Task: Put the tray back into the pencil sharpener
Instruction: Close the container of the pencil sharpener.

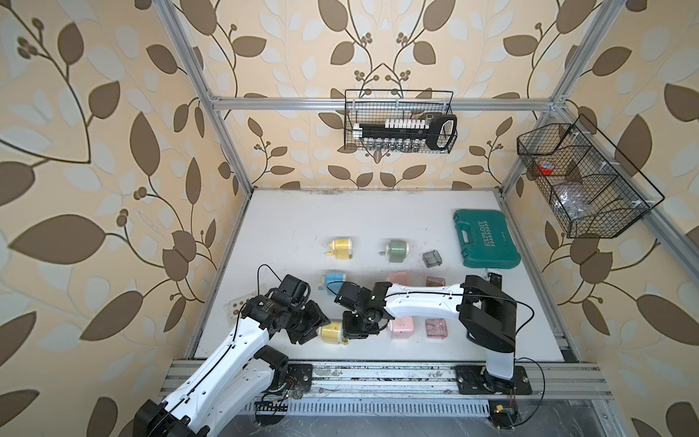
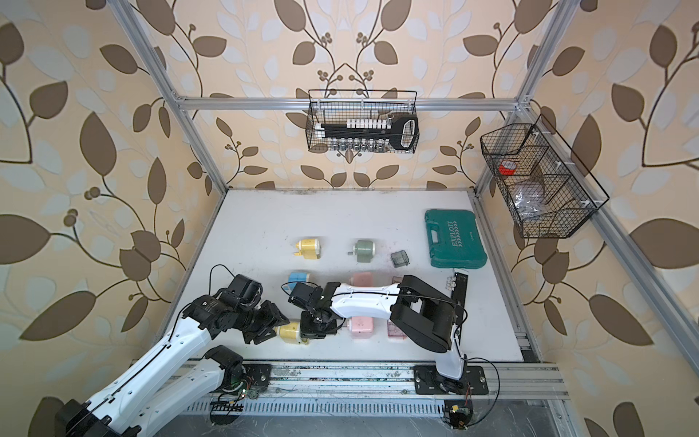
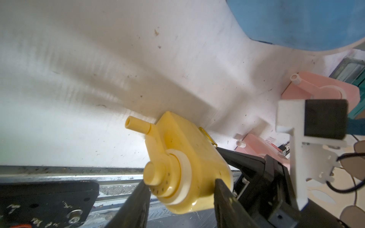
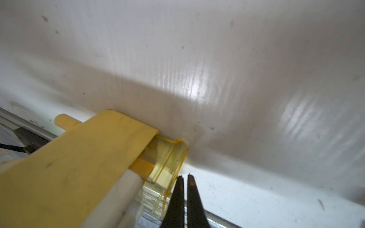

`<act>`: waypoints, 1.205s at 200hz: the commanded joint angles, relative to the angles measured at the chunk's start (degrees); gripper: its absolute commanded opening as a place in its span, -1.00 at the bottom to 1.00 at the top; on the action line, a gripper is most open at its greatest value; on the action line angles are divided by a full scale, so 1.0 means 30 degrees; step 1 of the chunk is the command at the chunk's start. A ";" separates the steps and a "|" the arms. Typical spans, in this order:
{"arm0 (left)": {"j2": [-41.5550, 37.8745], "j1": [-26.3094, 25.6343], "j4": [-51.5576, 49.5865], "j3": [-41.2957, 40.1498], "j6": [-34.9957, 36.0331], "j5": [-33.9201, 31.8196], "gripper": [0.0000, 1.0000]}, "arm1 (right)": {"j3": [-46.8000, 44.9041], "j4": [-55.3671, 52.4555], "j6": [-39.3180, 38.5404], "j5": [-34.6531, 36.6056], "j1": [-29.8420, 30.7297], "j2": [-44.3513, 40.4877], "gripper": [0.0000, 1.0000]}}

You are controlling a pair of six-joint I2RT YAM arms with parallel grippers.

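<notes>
A yellow pencil sharpener [image 1: 332, 332] [image 2: 290, 332] lies near the table's front edge. My left gripper [image 3: 181, 182] [image 1: 316, 329] is closed on its body [image 3: 187, 158], with one finger on each side behind the crank hub. A clear yellow tray [image 4: 166, 158] sits partly inside the sharpener [image 4: 79, 167], and its outer end sticks out. My right gripper [image 4: 185, 176] [image 1: 350, 333] is shut and holds nothing. Its tips are at the tray's outer end face, touching it or nearly so. Only a thin edge of the tray [image 3: 207, 136] shows in the left wrist view.
Other sharpeners stand around: yellow [image 1: 340, 248], green [image 1: 395, 250], blue [image 1: 334, 282] and pink [image 1: 401, 327]. Loose trays lie to the right: grey [image 1: 432, 258] and pinkish [image 1: 436, 327]. A green tool case [image 1: 486, 238] lies at the back right. A metal rail [image 1: 378, 372] runs along the front.
</notes>
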 commanded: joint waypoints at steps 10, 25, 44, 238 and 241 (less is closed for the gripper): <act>-0.0011 -0.0059 -0.0798 -0.0470 -0.0092 0.0424 0.05 | 0.0764 0.1183 0.0455 -0.0524 0.0271 -0.0073 -0.97; -0.0012 -0.0070 -0.0798 -0.0476 -0.0091 0.0425 0.05 | 0.0706 0.1334 0.0564 -0.0553 0.0262 -0.0078 -0.97; -0.0041 -0.0059 -0.0768 -0.0505 -0.0121 0.0424 0.05 | 0.0654 0.1588 0.0702 -0.0638 0.0321 -0.0075 -0.97; -0.0130 -0.0059 -0.0798 -0.0431 -0.0179 0.0381 0.07 | -0.0240 0.2802 0.1642 -0.0135 0.0238 -0.0803 -0.93; -0.0104 -0.0059 -0.0798 -0.0423 -0.0179 0.0368 0.07 | -0.0207 0.2676 0.1595 -0.0102 0.0257 -0.0809 -0.93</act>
